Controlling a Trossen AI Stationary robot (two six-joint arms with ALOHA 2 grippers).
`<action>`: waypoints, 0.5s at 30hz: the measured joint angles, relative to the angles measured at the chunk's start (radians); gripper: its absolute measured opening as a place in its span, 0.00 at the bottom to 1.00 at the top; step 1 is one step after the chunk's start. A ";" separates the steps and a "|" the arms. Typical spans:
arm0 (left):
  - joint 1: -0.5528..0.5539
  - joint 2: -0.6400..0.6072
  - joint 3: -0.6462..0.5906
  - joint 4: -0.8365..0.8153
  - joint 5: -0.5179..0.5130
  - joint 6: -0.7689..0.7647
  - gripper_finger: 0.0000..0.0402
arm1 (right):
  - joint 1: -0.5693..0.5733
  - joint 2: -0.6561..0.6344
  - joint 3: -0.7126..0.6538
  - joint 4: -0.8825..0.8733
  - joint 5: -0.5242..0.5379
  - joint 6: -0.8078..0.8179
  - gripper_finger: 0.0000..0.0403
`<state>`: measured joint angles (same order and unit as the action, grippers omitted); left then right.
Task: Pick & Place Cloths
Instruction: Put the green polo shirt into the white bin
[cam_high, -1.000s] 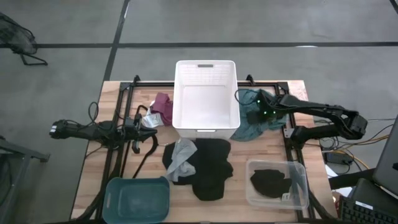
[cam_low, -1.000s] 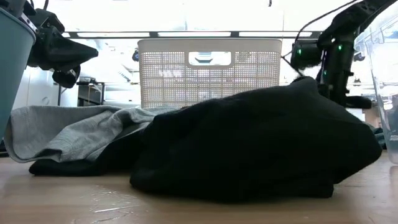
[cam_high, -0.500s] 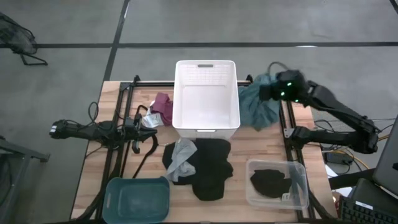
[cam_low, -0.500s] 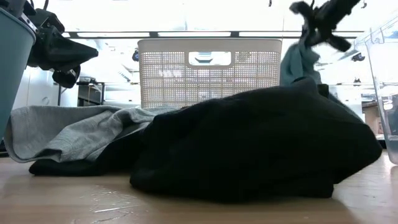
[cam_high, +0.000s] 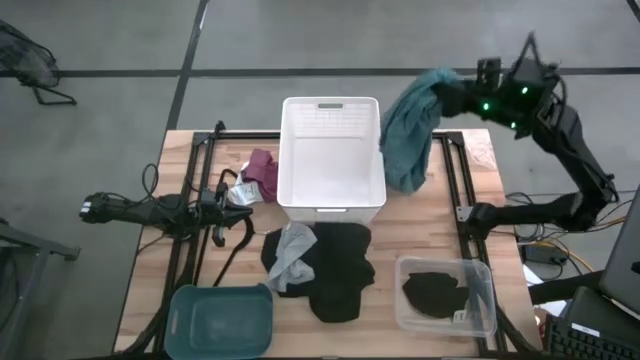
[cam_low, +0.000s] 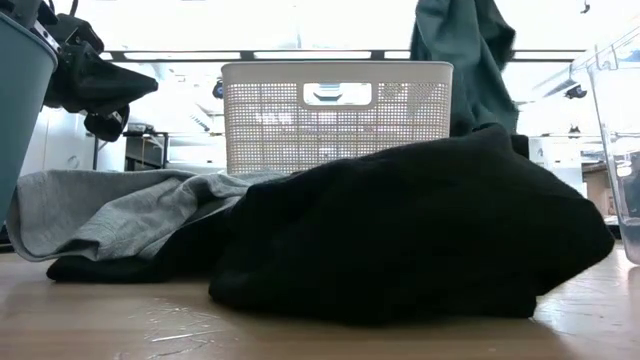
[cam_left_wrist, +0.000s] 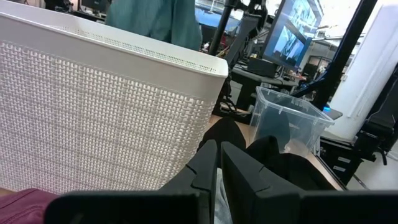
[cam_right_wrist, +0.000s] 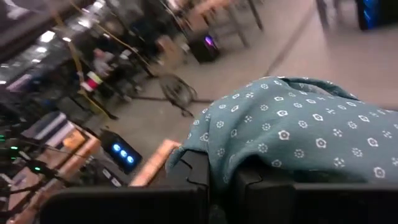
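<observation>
Floor: grey concrete floor (cam_high: 300, 40), crossed by dark seam lines, 1 running level behind the table and 1 slanting toward it.
Table: light wooden plank table top (cam_high: 420, 240) with a black metal frame (cam_high: 195, 160).
Room, left wrist view: glowing computer monitor (cam_left_wrist: 297, 28) on a dark stand, black upright posts (cam_left_wrist: 348, 56).
Room, low view: bright overhead strip lighting (cam_low: 200, 55), pale back wall, dark shelving (cam_low: 140, 150).
</observation>
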<state>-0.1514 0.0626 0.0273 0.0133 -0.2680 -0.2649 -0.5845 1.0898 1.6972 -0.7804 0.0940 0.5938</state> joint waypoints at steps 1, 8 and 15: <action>0.000 0.000 0.000 0.000 0.000 0.000 0.07 | 0.004 0.028 0.049 0.007 -0.007 -0.020 0.03; 0.000 0.000 0.000 0.000 0.000 0.000 0.07 | 0.004 0.266 0.390 0.063 -0.127 -0.115 0.03; 0.000 0.000 0.000 0.000 0.000 0.000 0.07 | 0.008 0.493 0.652 0.194 -0.314 -0.117 0.03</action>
<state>-0.1514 0.0625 0.0276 0.0135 -0.2680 -0.2649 -0.5769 1.5830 2.3493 -0.5865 -0.2199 0.4764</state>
